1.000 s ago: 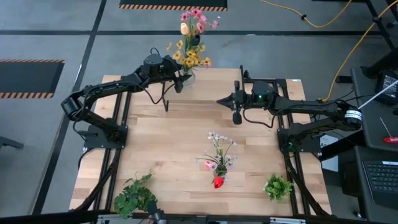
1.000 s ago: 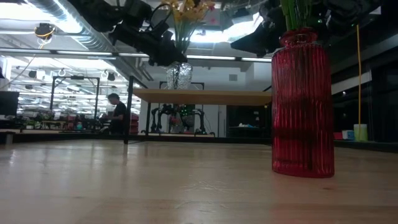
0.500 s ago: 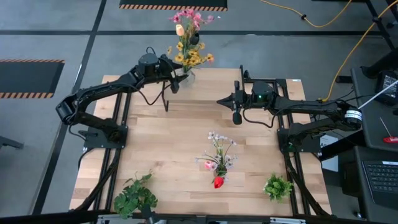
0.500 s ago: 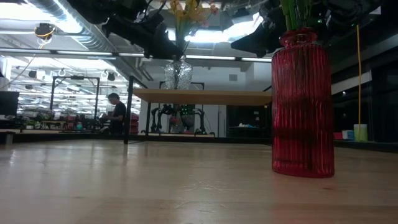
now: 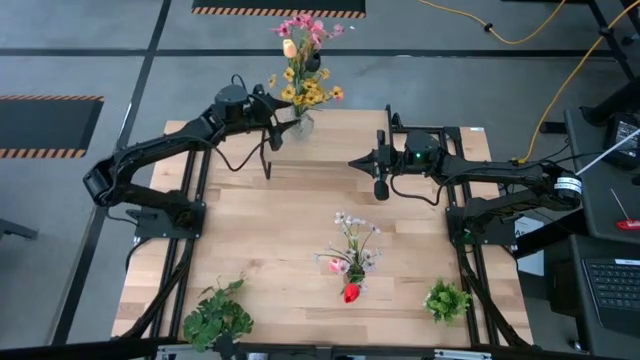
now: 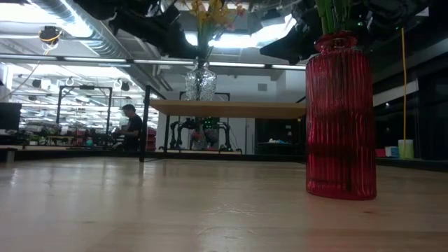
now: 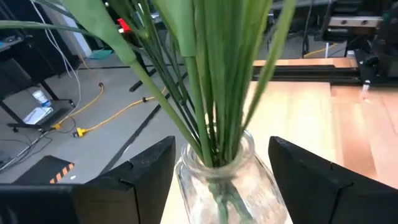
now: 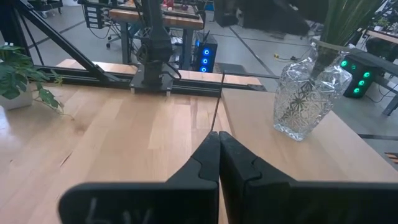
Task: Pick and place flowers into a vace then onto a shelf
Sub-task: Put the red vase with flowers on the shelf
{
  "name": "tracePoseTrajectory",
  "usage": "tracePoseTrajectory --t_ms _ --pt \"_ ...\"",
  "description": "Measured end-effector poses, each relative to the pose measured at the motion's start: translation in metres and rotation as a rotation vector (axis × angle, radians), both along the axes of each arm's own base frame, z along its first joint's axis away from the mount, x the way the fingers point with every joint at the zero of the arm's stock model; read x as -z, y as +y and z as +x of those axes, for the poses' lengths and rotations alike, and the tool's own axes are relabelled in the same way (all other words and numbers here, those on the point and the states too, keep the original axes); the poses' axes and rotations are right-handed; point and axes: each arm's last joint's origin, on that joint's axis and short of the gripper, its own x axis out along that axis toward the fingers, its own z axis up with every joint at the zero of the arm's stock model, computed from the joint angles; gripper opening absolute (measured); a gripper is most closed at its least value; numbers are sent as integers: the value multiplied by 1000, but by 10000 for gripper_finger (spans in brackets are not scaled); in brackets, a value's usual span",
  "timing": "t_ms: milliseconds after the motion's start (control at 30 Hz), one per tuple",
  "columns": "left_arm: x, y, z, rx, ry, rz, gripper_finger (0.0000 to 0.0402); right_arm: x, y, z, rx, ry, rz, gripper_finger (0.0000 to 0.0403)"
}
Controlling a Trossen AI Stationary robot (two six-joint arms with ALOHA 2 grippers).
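glass, cut and clear, is what matters here: from above, the vase (image 5: 298, 124) of flowers (image 5: 304, 58) stands on the shelf (image 5: 325, 145) at twelve o'clock on the table (image 5: 270, 250), the left gripper (image 5: 284, 125) just beside it at its nine o'clock side, the right gripper (image 5: 380, 187) waiting at two o'clock. from table height the vase (image 6: 200, 82) sits on the shelf (image 6: 224, 108); a red vase (image 6: 340, 115) stands nearer. past the left wrist, fingers (image 7: 140, 177) spread wide either side of the neck, clear of it. past the right wrist, the gripper (image 8: 218, 155) is pinched closed, empty. i'd judge it heavy, slippery, breakable, top-heavy; grip low on the neck. no writing readable.
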Motion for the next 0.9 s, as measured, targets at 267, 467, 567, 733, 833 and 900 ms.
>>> tracePoseTrajectory --t_ms 267,467,567,733,833,900 --pt "-15 -22 -22 11 42 -26 243 -1 0 -1 1 -8 -3 3" --pt "-32 -55 -36 73 30 -7 138 -15 7 -17 0 -5 -8 3" --pt "-32 -74 -41 175 53 -63 61 -22 12 -32 0 21 5 3" --pt "-24 -103 -33 378 31 -142 7 -18 26 -47 -51 149 77 2" --pt "-13 -117 -25 430 8 -171 3 -12 37 -50 -94 225 116 2" --pt "-6 -124 -21 428 10 -165 1 -9 45 -52 -128 274 126 2"
